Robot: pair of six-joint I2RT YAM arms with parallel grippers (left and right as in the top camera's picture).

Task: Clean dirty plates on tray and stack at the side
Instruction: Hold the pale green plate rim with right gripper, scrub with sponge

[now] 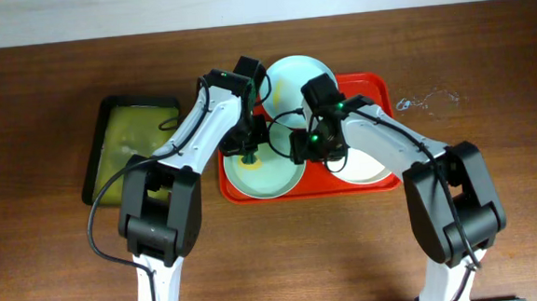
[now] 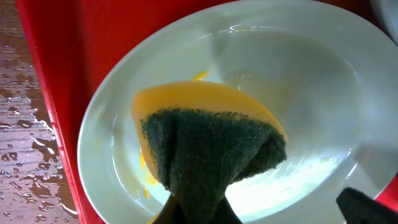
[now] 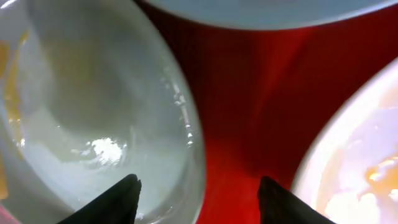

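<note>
The red tray [image 1: 383,185] holds three plates. A pale blue-green plate [image 1: 268,174] lies front left, a second pale one [image 1: 287,75] at the back, a white one [image 1: 368,168] front right. My left gripper [image 1: 248,150] is shut on a yellow-and-green sponge [image 2: 208,140] and presses it into the front left plate [image 2: 298,81], which has yellow smears. My right gripper [image 1: 310,148] is open and straddles that plate's right rim [image 3: 186,134]. The white plate [image 3: 354,162] with yellowish smears is to its right.
A smaller dark, green-lined tray [image 1: 132,140] sits to the left of the red tray. Water drops lie on the wooden table [image 2: 25,143] by the red tray's left edge and on the table at the back right [image 1: 429,99].
</note>
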